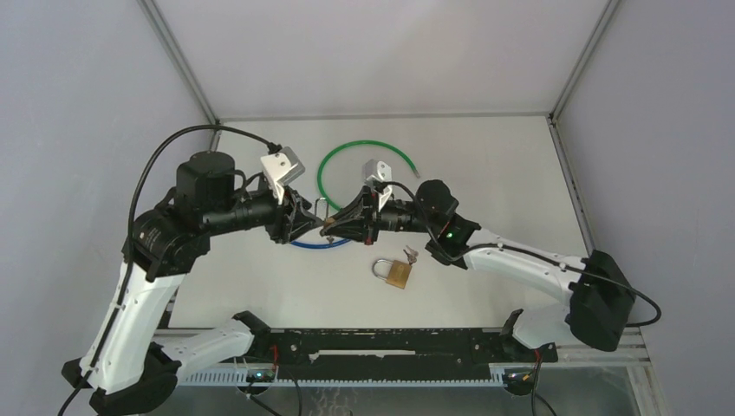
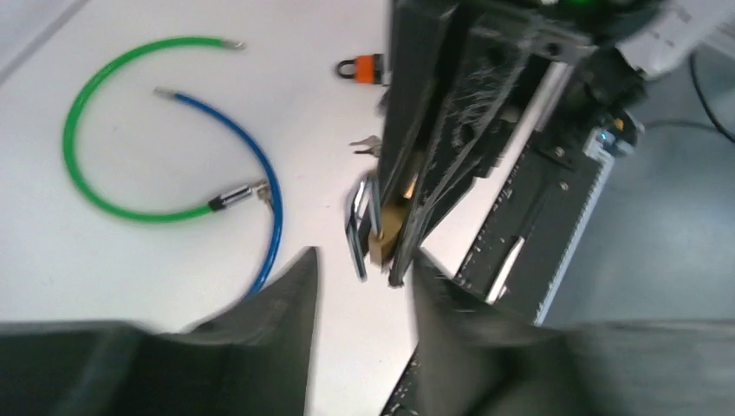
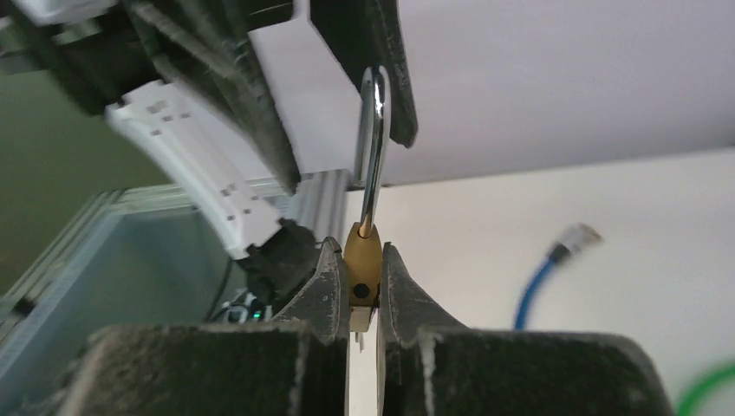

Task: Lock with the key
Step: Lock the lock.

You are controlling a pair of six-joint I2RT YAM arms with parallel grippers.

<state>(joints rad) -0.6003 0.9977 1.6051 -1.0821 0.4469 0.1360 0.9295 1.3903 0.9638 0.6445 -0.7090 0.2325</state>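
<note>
My right gripper is shut on the body of a brass padlock, which it holds above the table. The steel shackle points upwards. My left gripper stands open just short of that padlock; nothing is between its fingers. From above, the two grippers meet tip to tip, left and right, with the padlock at the junction. Small silver keys lie on the table to the right.
A second brass padlock lies on the table beside the keys. A green cable loop lies behind the grippers and a blue cable under them. The black rail runs along the near edge.
</note>
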